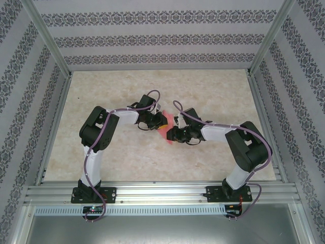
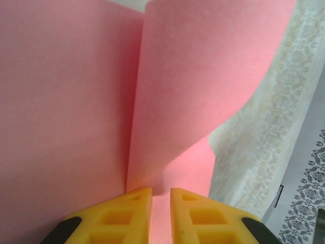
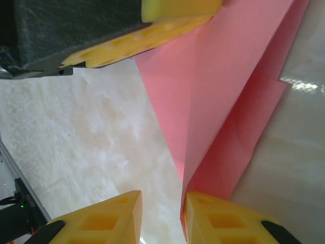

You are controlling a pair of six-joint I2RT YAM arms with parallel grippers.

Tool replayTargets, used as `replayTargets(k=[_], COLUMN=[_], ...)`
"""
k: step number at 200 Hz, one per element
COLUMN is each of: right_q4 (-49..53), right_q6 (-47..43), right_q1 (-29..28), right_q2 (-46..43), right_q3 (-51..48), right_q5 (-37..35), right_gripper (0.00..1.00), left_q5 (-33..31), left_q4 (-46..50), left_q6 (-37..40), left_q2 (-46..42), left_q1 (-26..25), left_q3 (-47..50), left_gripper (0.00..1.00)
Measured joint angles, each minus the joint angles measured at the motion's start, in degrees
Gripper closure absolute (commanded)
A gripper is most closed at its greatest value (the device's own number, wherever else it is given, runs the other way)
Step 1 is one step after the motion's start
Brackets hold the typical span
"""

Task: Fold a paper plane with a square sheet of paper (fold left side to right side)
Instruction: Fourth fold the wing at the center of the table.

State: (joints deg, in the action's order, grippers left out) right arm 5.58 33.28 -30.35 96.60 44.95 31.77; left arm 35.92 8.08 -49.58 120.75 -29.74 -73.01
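L hand (image 2: 161, 193) part open on pink paper (image 2: 76, 101)

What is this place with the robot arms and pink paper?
Probably a robot test booth, not a home: the left arm and right arm bolted to a metal rail, a marbled table, patterned walls in a metal frame.

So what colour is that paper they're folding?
Salmon pink, plain and unmarked. The paper shows best in the left wrist view.
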Motion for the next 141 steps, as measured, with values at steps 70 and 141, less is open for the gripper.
replayTargets(k=[70,141], right_q4=[4.48,4.57], right_q6=[-1.66,-1.68], right_q1=[-1.49,-2.62], right_q2=[-4.79,2.36], right_q3=[1.77,5.95], right_q5=[-2.19,-2.45], right_gripper=[0.71,0.71], left_q5=[-0.04,-0.04], left_q4=[0.02,0.02], left_q6=[0.00,0.00], left_q2=[0.00,0.00], left_q1=[0.00,0.00], left_q3=[0.00,0.00], left_gripper=[0.81,0.81])
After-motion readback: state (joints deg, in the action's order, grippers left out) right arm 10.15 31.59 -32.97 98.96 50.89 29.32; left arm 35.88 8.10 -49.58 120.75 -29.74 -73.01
